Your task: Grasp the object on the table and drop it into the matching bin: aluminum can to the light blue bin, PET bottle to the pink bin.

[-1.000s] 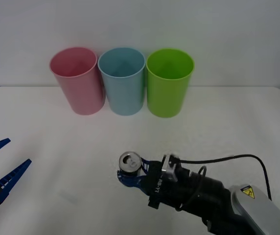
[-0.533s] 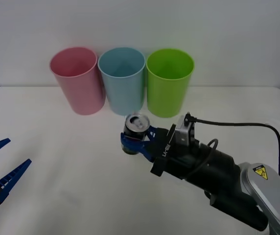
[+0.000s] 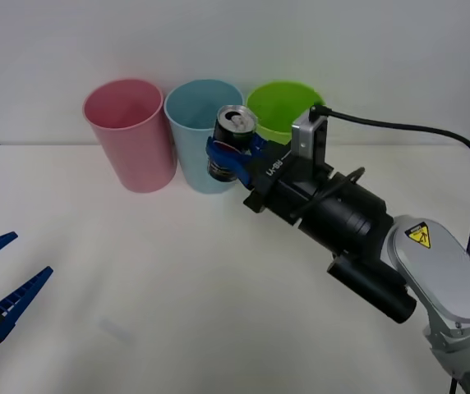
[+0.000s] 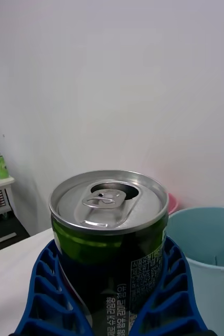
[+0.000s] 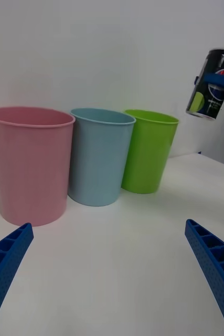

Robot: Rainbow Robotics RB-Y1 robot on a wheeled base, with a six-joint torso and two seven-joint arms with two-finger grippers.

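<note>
At the table's [image 3: 136,271] left edge my left gripper [image 3: 1,283] hangs idle, its blue fingers [image 5: 7,262] spread wide with nothing between them. Along the far edge stand three bins in a row, touching or nearly so: the pink bin [image 3: 130,135] leftmost, the light blue bin [image 3: 202,139] in the middle, a green bin [image 3: 288,111] on the right.

My right gripper [image 3: 235,152] is raised off the table near the far edge, clamped on the can [image 3: 232,141] with a ribbed blue finger [image 4: 172,294] on each side of its dark body. I have it about mid-height, upright with a slight tilt. In the front view the can overlaps the right rim of the blue bin, toward the gap with the green one; whether it is truly over the opening I cannot tell, since the left wrist view suggests it sits higher and off to the green side.

The tab hole is open, so I judge the can empty: light, thin-walled, easily dented, and smooth enough to slip. Mid-body across the round sides is the right hold, with only modest squeeze. Next it wants centring over the blue bin before I let go.
</note>
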